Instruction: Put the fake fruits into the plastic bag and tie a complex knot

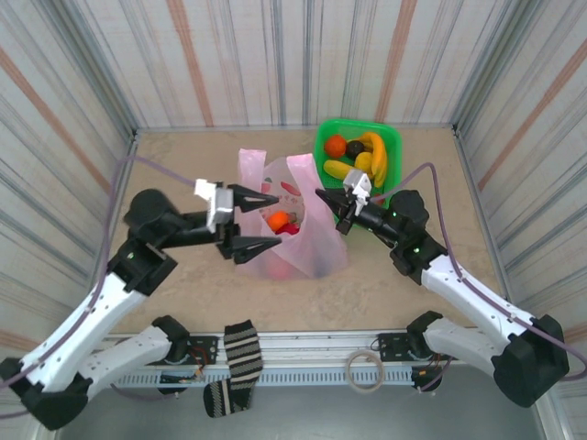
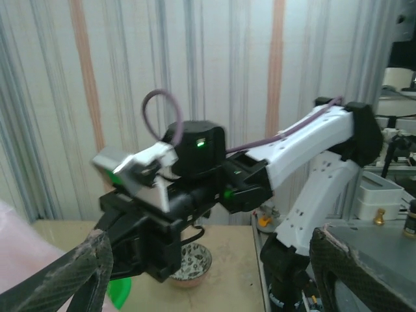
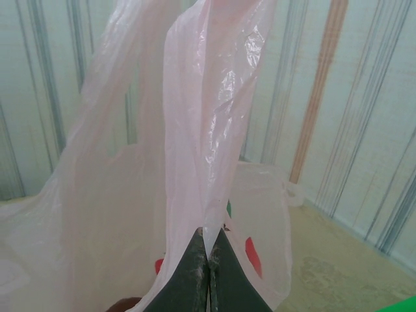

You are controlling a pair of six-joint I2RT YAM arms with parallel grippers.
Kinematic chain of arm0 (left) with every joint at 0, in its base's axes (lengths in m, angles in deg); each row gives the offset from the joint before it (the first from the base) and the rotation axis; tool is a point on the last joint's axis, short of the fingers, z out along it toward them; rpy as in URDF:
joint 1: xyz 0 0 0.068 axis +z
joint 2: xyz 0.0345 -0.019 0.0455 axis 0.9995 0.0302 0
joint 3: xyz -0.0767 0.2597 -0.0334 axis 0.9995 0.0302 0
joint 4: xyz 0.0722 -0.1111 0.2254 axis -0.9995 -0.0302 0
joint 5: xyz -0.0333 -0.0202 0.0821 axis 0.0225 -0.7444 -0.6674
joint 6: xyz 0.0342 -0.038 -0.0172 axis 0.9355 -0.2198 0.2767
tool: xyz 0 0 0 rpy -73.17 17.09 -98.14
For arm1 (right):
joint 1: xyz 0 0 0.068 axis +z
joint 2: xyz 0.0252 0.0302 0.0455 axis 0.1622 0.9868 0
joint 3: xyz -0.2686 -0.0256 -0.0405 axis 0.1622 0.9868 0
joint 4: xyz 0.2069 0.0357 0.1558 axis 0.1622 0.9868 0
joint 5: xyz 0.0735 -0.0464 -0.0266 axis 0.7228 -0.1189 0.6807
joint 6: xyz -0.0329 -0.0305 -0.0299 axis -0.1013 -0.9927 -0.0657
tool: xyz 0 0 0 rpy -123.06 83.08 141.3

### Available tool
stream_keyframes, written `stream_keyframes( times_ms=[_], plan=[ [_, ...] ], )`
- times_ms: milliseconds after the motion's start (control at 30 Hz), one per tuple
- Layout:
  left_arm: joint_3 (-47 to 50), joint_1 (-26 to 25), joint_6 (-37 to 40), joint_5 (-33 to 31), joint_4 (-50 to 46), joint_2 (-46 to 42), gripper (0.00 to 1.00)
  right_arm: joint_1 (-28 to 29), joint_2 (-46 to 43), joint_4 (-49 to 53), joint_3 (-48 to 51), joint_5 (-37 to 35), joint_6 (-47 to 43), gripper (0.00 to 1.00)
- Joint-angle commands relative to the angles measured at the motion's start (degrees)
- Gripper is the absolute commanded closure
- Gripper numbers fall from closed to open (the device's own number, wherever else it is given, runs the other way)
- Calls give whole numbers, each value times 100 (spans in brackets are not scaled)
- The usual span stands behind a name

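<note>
The pink plastic bag (image 1: 307, 247) stands at mid-table with its mouth up. An orange fruit (image 1: 278, 220) and a red one (image 1: 293, 227) lie inside it. My left gripper (image 1: 278, 221) hovers over the bag's left side, jaws wide open and empty; its fingers (image 2: 81, 270) frame the left wrist view. My right gripper (image 1: 321, 195) is shut on the bag's right strap, and the pink film (image 3: 208, 117) rises straight from the closed right gripper (image 3: 208, 250). More fake fruits stay in the green basket (image 1: 394, 139): an orange (image 1: 336, 146), a dark purple one (image 1: 354, 149), bananas (image 1: 375, 152).
A striped sock (image 1: 241, 353) and a tape roll (image 1: 367, 369) hang at the front rail. In the left wrist view a patterned bowl (image 2: 192, 263) sits on the table behind the right arm (image 2: 305, 143). Striped walls close in three sides.
</note>
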Motion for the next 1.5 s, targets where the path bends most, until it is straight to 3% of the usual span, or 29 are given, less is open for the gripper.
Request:
stream_keyframes(
  times_ms=[0, 233, 633, 767, 867, 933, 1067, 1133, 1200, 1267, 1367, 1467],
  plan=[
    [-373, 108, 168, -461, 145, 619, 18, -108, -262, -553, 245, 482, 173, 100],
    [-1046, 413, -66, -286, 257, 1481, 14, -266, -549, -888, 657, 785, 315, 100],
    [-1412, 356, -66, 205, 343, 2059, 16, -377, -504, -1033, 595, 1341, 470, 100],
    [-1508, 266, 111, 414, 214, 2159, 30, -379, -327, -1041, 451, 1427, 535, 100],
    [-1532, 257, 215, 424, 114, 2164, 58, -406, -253, -855, 316, 1492, 546, 100],
    [-1540, 257, 282, 415, 62, 2121, 79, -516, -244, -502, 156, 1620, 541, 94],
    [-1622, 283, 438, 452, -145, 2071, 100, -817, -246, 75, -165, 2157, 623, 71],
    [-1702, 300, 496, 573, -263, 2070, 100, -890, -214, 407, -441, 2423, 540, 59],
    [-1748, 302, 525, 670, -310, 2070, 100, -900, -125, 784, -769, 2601, 360, 40],
    [-1791, 310, 569, 807, -341, 2065, 100, -894, -7, 923, -1092, 2807, 270, 29],
    [-1813, 316, 597, 934, -367, 2070, 100, -857, 516, 936, -1555, 3111, 250, 23],
    [-1821, 325, 639, 979, -401, 2082, 100, -740, 900, 908, -1922, 3295, 205, 28]
  ],
)
